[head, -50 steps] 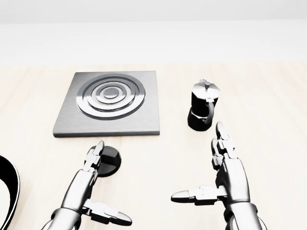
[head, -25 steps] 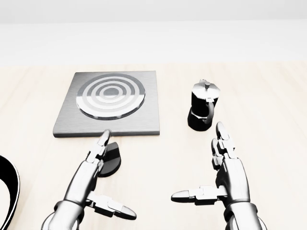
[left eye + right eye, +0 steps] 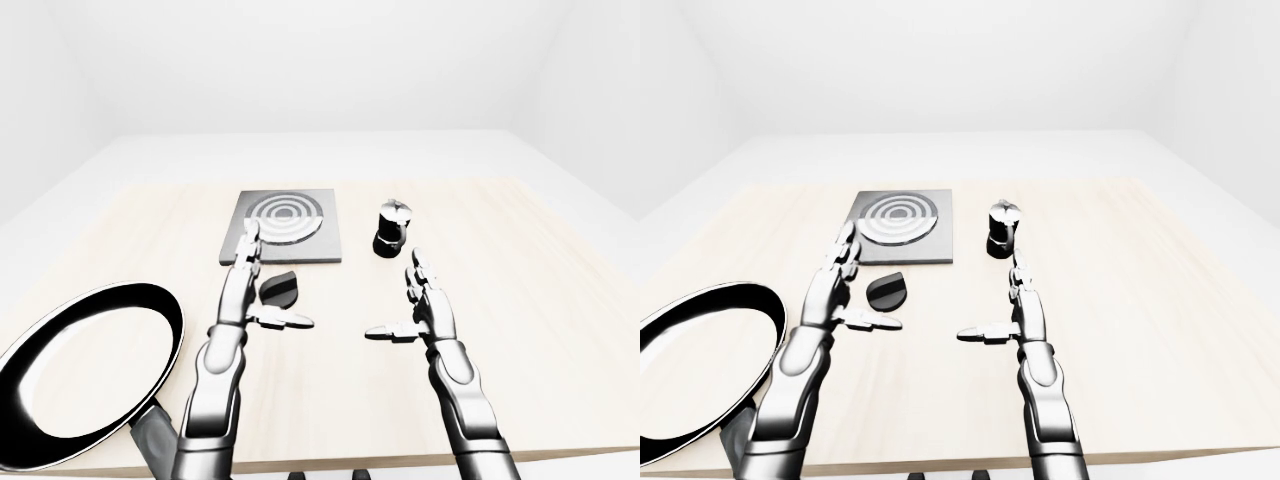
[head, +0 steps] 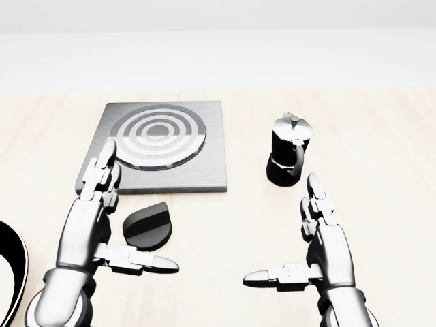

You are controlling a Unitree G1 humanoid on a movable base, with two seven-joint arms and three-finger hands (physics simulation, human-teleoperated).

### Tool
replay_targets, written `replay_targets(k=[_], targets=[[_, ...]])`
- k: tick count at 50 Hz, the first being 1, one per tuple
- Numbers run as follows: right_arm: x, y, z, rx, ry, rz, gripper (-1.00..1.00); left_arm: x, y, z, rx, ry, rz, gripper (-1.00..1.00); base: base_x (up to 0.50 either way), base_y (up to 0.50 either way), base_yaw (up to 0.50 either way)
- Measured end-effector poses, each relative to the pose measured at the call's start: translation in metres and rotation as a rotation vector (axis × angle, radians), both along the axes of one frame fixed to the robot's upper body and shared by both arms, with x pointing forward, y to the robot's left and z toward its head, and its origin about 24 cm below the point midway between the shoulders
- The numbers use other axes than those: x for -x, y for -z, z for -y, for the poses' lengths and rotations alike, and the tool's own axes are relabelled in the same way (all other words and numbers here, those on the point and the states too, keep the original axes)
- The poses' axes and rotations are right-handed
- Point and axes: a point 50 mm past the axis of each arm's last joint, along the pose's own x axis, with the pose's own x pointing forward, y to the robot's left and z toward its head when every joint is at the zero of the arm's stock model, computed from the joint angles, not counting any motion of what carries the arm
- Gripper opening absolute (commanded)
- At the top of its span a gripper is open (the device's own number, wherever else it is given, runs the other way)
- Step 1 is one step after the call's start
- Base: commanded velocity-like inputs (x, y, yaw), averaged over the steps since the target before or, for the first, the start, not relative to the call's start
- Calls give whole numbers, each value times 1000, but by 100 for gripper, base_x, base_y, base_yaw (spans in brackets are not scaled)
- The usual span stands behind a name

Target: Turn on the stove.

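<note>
The stove is a square grey plate with a round ringed burner, in the upper left of the head view. Its black knob lies on the wooden table just below the plate, teardrop-shaped with the point toward the upper right. My left hand is open, with its fingers left of the knob over the plate's lower left corner and its thumb below the knob, not touching it. My right hand is open and empty, at the lower right.
A black and silver moka pot stands right of the stove, just above my right hand. A large black frying pan lies at the table's lower left edge. The light wooden table extends to the right.
My left hand has moved left and up off the knob, which now shows whole. The burner rings look brighter than one second ago. The right hand has not moved.
</note>
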Motion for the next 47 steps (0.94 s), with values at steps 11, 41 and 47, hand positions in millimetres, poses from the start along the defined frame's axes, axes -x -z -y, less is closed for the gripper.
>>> replay_targets(k=[11, 41, 47], targets=[[1, -1, 0, 1, -1, 1, 100, 1, -17, -13, 62, -71, 72, 100, 0, 0, 0], [0, 0, 0, 1, 0, 0, 100, 5, -75, -56, 269, -269, 325, 100, 0, 0, 0], [0, 0, 0, 0, 2, -2, 100, 8, -90, -62, 298, -289, 391, 100, 0, 0, 0]])
